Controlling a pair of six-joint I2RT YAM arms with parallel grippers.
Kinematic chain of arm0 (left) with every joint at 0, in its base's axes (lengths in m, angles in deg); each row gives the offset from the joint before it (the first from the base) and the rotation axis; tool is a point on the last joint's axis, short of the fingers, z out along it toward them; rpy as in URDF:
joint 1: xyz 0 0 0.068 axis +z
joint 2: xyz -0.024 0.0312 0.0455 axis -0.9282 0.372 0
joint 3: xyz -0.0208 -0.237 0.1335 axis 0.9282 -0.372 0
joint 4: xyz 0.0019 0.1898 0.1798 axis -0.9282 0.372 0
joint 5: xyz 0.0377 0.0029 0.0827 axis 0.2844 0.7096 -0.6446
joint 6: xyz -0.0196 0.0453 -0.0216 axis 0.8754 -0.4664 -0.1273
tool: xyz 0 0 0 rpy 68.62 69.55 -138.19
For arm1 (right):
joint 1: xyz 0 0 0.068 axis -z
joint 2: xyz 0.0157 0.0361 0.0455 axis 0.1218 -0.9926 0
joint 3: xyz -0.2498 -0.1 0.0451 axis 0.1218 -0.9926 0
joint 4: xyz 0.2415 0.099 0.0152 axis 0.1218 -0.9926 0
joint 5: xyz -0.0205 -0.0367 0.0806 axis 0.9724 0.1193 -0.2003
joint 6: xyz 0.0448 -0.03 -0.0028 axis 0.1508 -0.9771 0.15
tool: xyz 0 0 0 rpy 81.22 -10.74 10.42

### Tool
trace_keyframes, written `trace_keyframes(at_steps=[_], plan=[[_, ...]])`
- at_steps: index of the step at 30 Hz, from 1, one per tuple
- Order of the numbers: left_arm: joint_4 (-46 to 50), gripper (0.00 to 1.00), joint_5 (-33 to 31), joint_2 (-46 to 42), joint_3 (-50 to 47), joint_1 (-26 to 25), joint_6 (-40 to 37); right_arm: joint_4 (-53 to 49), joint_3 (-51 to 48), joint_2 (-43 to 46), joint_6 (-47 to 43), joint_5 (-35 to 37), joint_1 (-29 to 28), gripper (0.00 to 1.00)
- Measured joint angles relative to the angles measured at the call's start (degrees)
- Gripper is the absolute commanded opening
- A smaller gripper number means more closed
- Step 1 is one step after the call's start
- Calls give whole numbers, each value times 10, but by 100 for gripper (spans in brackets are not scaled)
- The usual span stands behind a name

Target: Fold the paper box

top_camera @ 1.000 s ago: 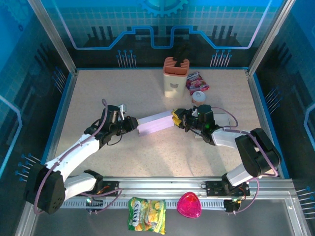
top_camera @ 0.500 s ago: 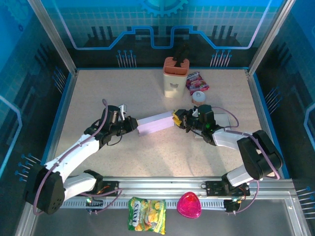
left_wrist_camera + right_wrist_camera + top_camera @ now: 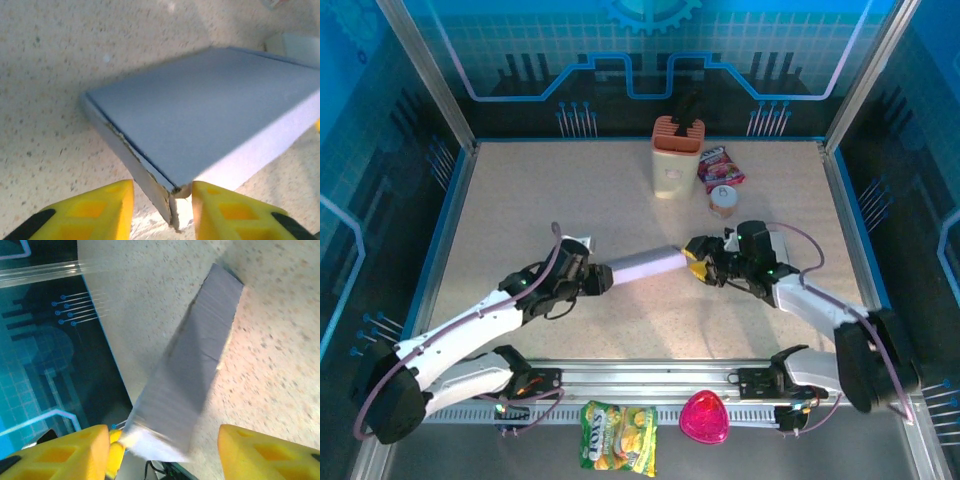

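Box: a pale lilac, folded-up paper box (image 3: 642, 266), tipped up on edge a little in front of the peach slotted plastic holder (image 3: 677, 158), on the arms' side.
Left gripper (image 3: 162, 197): front-left of the holder; jaws narrowly parted, with the box's corner between them but not pinched.
Right gripper (image 3: 164, 437): front-right of the holder; jaws wide, with the box's other end loose between them.
Risk: to my eye neither end is pinned, so a push could skid the box or crease it crookedly.
Holder: dark handles stand in it; I cannot tell what they are.
Small round tub (image 3: 723, 200): just front-right of the holder; contents unclear.
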Motion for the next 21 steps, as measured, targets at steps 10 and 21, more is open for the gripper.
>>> trace_keyframes(at_steps=[10, 21], plan=[[-12, 70, 43, -40, -40, 24, 41, -265, 40, 155, -237, 43, 46, 100], [-58, 99, 170, 1, -26, 320, 15, -238, 14, 323, -504, 358, 72, 100]])
